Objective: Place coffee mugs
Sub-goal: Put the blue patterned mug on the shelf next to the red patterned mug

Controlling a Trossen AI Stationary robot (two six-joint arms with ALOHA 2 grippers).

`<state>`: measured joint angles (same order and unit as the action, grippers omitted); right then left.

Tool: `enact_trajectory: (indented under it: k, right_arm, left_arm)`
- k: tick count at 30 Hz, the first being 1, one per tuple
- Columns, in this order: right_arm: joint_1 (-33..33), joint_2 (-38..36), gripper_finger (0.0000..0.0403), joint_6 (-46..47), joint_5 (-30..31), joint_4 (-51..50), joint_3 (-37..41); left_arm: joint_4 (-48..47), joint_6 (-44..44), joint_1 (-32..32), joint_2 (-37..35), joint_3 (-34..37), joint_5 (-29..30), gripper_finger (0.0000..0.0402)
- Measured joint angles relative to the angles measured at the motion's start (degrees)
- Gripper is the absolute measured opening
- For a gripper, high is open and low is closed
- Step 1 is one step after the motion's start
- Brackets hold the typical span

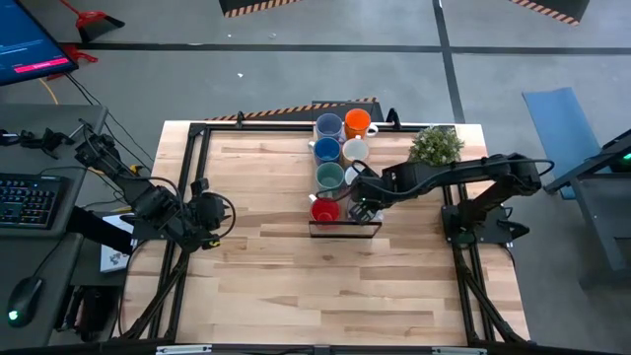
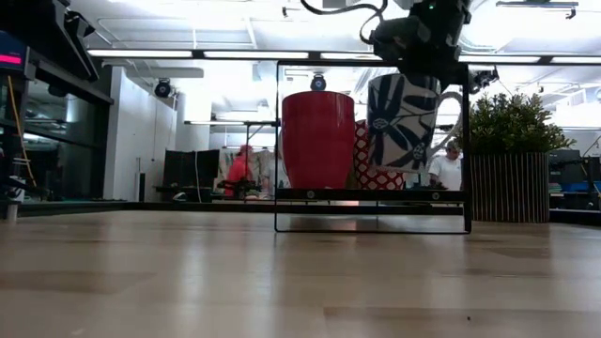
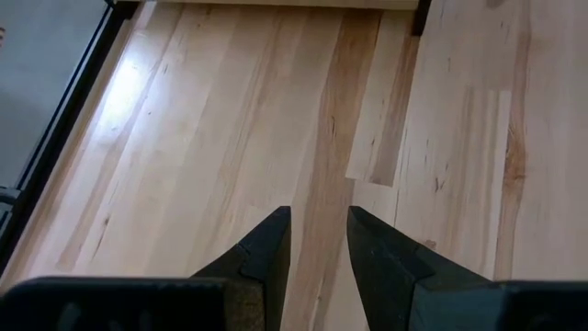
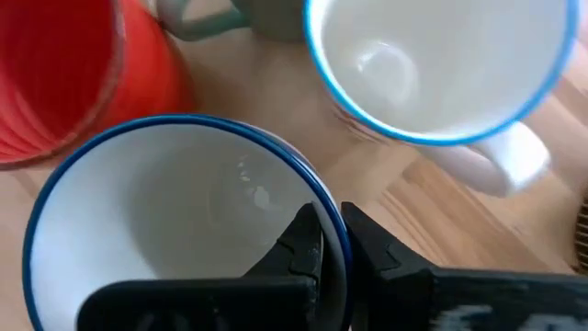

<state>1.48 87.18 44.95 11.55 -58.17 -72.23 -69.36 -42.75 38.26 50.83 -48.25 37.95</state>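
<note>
Several coffee mugs stand in two rows on a black wire rack (image 1: 345, 229) at the table's far middle: light blue (image 1: 328, 126), orange (image 1: 357, 122), dark blue (image 1: 326, 150), white (image 1: 355, 151), green (image 1: 329, 176) and red (image 1: 324, 209). My right gripper (image 1: 363, 205) is shut on a white mug with blue flowers (image 2: 404, 122), beside the red mug (image 2: 317, 139). My left gripper (image 3: 319, 230) stands open over bare wood near the table's left edge. My right gripper pinches the flowered mug's blue-edged rim (image 4: 333, 213), one finger inside the mug and one outside. The fingers come from above, pointing steeply down. The mug hangs upright below them, its bottom (image 2: 402, 167) a little above the rack's base.
A small potted plant (image 1: 436, 145) stands just right of the rack. A white mug with a blue rim (image 4: 441, 64) sits close behind the held one. The table's near half is bare wood (image 1: 325, 286). People show in the room beyond the table.
</note>
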Motion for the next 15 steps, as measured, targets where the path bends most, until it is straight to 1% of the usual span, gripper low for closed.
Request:
enact_trajectory:
  k: [9,15]
  right_arm:
    - [0.0,4.5,0.0000,-1.5,-2.1,2.1,0.0]
    - [0.0,4.6,0.0009,-1.9,-2.8,2.9,0.0]
  left_arm:
    - [0.1,0.4,0.0,0.0,0.0,0.0,0.0099]
    - [0.3,0.4,0.0,0.0,0.0,0.0,0.0099]
